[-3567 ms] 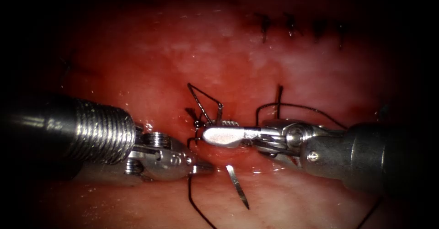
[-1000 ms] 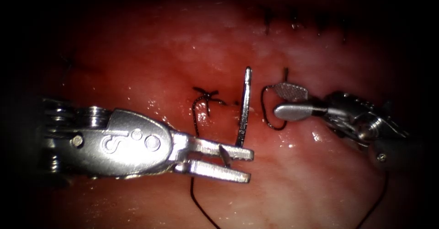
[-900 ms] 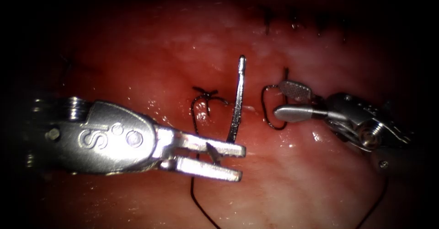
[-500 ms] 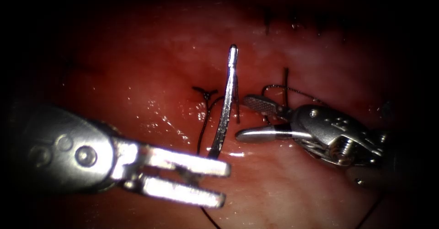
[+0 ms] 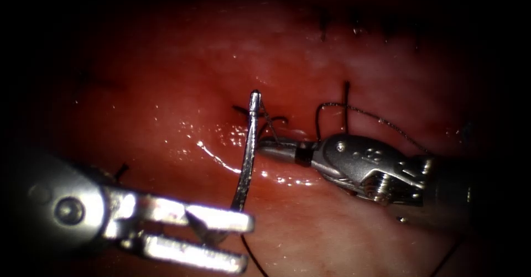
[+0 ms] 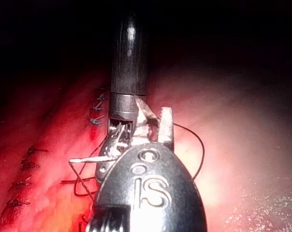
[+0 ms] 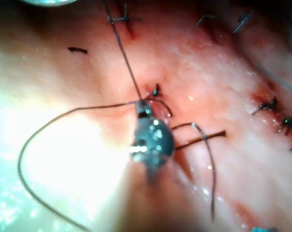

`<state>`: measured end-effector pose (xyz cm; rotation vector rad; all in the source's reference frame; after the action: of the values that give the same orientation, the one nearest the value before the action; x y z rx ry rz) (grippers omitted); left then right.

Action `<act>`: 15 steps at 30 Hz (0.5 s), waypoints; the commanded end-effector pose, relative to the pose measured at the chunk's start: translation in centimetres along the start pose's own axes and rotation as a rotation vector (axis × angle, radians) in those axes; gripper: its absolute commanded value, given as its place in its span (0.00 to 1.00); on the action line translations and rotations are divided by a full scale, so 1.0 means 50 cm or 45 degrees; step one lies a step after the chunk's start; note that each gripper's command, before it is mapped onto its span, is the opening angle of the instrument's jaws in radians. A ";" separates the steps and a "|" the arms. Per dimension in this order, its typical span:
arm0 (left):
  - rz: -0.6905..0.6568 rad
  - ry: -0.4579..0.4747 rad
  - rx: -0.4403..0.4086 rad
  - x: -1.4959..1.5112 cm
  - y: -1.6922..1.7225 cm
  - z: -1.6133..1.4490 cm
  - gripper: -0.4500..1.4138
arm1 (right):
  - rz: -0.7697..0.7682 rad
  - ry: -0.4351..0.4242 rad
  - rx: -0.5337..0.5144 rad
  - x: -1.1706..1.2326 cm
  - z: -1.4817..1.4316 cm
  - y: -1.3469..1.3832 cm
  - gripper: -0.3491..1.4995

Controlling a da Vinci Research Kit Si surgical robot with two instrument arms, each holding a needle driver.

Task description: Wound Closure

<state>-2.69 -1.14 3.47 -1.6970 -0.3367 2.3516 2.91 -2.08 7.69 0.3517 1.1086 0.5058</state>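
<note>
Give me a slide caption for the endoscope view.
Left tool holds the needle near its tip, clear of the tissue; right tool grips thread beside it.

left tool [image 5: 218,238]: shiny silver metal, 2 flat straight prongs, rounded body w/ round rivet
left tool housing [image 6: 148,188]: dark grey dome, raised "IS" marking, 2 small round studs above it
right tool [image 5: 276,144]: silver, slim tip, dark band behind it
right tool wrist [image 5: 359,158]: rounded silver body, small dimples, ribbed pulley
shaft [image 6: 129,58]: black glossy tube, silver collar at end
</note>
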 end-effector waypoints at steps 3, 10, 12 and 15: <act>-0.025 0.001 -0.006 -0.0019 -0.0010 0.0012 0.00 | -0.003 -0.062 -0.022 -0.0061 0.0018 0.0014 0.00; -0.101 -0.060 -0.033 -0.0098 -0.0021 0.0031 0.00 | 0.022 -0.064 -0.082 -0.0122 0.0035 0.0055 0.00; -0.119 -0.060 -0.032 -0.0112 -0.0031 0.0032 0.00 | 0.019 -0.063 -0.092 -0.0127 0.0037 0.0058 0.00; -0.116 -0.060 -0.035 -0.0126 -0.0041 0.0026 0.00 | 0.021 -0.063 -0.104 -0.0125 0.0036 0.0060 0.00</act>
<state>-2.54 -1.13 4.11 -1.6014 -0.4472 2.3344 2.72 -2.16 8.35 0.2980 1.0325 0.5541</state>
